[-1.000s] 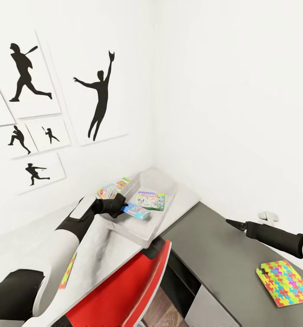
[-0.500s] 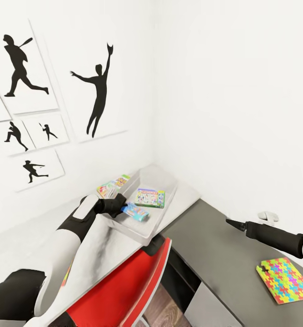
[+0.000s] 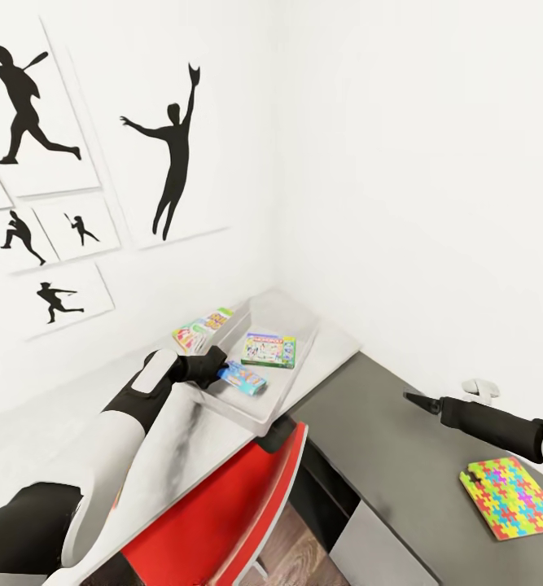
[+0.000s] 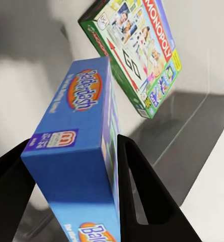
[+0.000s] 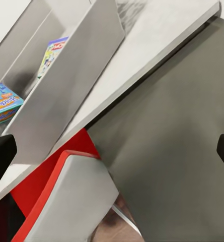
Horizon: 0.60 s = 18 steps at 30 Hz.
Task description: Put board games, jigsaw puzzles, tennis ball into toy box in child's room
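Between the earlier frames and this one the head camera panned slightly, while the left gripper (image 3: 219, 373) stayed clamped on the blue board game (image 3: 243, 378), held inside the toy box (image 3: 291, 312) beside a green board game (image 3: 269, 350) on its floor. Right gripper (image 3: 409, 398) hung over the dark table (image 3: 385, 456) with fingers spread apart, a jigsaw puzzle (image 3: 511, 497) lying near that table's front right edge.
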Motion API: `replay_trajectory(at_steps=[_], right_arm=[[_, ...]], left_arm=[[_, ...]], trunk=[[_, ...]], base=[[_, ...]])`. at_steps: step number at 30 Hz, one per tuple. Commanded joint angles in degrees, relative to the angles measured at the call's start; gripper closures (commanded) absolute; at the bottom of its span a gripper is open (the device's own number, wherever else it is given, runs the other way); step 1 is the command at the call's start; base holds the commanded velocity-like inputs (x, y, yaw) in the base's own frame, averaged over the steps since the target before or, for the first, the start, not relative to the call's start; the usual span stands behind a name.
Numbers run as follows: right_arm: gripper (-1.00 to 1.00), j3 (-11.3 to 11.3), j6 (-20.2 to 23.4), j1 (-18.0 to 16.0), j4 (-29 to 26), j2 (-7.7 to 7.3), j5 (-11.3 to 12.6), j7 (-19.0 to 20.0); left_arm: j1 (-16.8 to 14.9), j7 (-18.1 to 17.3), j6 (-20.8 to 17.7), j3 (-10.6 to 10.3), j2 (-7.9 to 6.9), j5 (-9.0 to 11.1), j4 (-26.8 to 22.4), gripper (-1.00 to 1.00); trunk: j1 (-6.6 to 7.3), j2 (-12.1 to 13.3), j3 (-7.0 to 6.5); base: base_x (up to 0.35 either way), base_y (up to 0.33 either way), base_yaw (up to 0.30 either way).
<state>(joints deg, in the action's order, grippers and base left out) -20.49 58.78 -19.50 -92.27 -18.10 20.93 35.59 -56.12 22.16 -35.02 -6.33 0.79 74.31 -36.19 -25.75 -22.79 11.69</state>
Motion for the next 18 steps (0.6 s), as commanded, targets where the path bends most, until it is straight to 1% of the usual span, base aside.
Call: replay_trajectory(at_steps=[1,7,18], right_arm=[[-1.0,-0.07,0.29,-0.07,-0.02,0.0,-0.28,0.43],[-1.0,-0.09,0.29,-0.05,-0.02,0.0,-0.28,0.44],[-1.0,-0.14,0.29,-0.02,-0.03,0.0,-0.28,0.44]], left_arm=[[-0.04,0.53,0.04,-0.11,-0.02,0.61,-0.09,1.0],[-0.04,0.42,0.04,-0.07,0.02,0.58,-0.4,1.0],[-0.48,0.01,-0.01,-0.06,0.2,0.57,-0.71,1.0]], trunk=[[-0.03,-0.13,0.21],[-0.03,-0.13,0.51],[-0.03,-0.13,0.65]], base=[[0.0,0.0,0.0],[0.0,0.0,0.0],[0.0,0.0,0.0]])
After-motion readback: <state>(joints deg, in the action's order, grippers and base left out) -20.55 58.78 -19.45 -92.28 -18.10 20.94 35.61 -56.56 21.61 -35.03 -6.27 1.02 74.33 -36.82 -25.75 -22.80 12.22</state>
